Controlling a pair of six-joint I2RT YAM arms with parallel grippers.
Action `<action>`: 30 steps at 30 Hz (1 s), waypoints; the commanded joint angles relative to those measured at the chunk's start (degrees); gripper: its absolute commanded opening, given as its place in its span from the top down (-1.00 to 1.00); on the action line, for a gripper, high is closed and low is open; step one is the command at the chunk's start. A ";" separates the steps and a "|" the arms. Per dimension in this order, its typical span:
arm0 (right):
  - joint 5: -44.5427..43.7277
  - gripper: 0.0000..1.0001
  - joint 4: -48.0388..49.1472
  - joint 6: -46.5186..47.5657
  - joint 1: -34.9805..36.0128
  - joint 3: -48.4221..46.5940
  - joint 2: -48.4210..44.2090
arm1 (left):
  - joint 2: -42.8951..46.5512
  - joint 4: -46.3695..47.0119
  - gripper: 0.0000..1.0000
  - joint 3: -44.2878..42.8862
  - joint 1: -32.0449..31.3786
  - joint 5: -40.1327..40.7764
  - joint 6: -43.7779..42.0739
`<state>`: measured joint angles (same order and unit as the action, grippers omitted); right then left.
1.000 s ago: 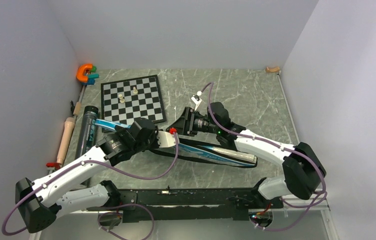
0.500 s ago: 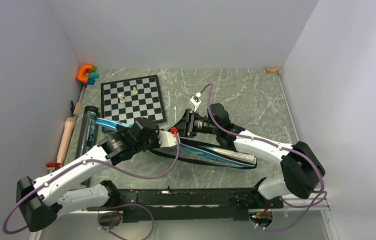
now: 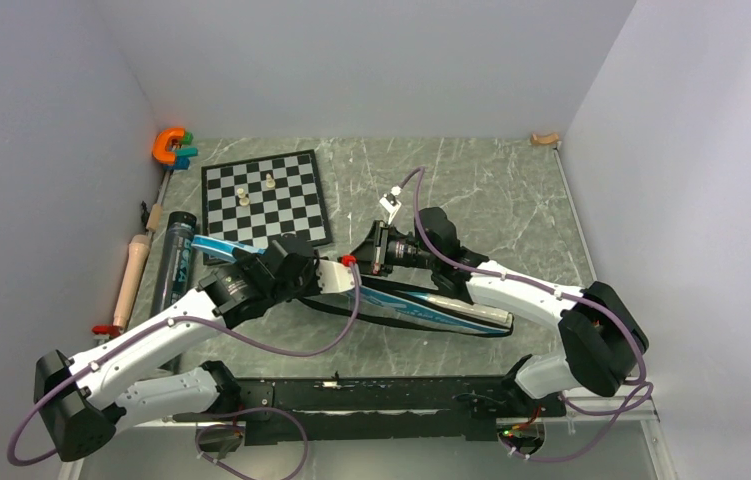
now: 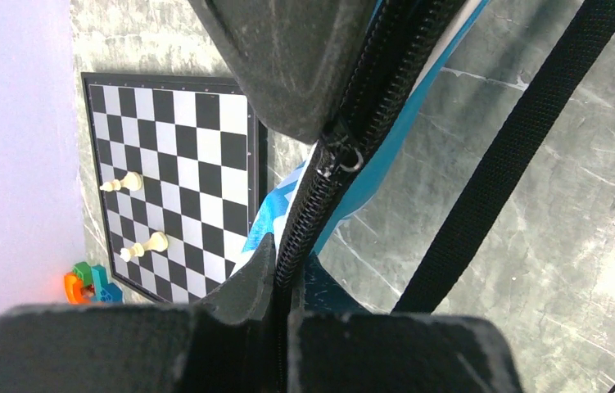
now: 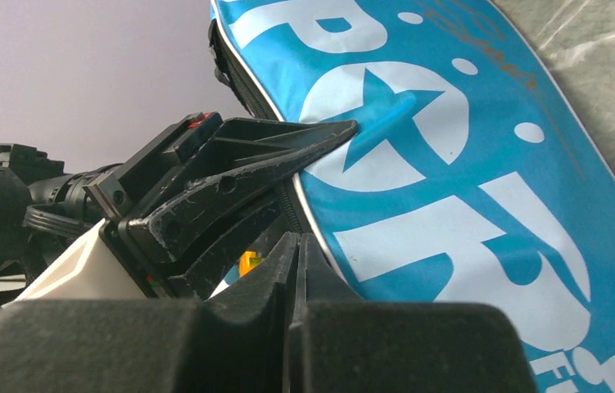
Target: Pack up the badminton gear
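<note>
Blue racket bag (image 3: 431,305), lettered SPORT, lies across the centre of the counter (image 3: 491,190), running from left-centre down to lower right. Both arms meet over it at mid-frame.

Left end effector (image 4: 275,270): fingers pressed together, pinching the bag's zipper (image 4: 312,205) edge. The black teeth run straight into the seam between them.

Right end effector (image 5: 294,254): fingers also pressed together, tip on the zipper line just beside the slider (image 4: 338,160). What it pinches is hidden, cannot tell. The two end effectors sit tip to tip, nearly touching.

Black strap (image 4: 492,164) trails loose on the counter beside the bag. Long black tube (image 3: 173,265) lies at the left side, just beside the bag's left end. Chessboard (image 3: 264,198) with two pale pieces sits upper left. Orange clamp (image 3: 168,145) is in the far upper-left corner.
</note>
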<state>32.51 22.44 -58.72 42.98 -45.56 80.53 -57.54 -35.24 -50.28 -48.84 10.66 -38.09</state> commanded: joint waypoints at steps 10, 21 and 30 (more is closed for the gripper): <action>0.02 1.00 -0.74 1.48 -0.77 0.00 -2.43 | -0.05 5.36 1.00 -4.42 -0.21 0.16 2.18; -1.01 1.00 0.03 0.63 -2.91 3.74 -7.12 | -0.30 5.45 1.00 -4.88 -0.21 1.18 1.79; -0.76 1.00 -6.62 3.56 -5.62 6.67 -14.22 | 0.55 5.19 1.00 -4.34 -0.20 2.93 1.14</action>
<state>31.83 19.18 -57.98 38.74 -39.70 71.44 -58.76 -35.38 -51.35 -48.95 11.29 -38.09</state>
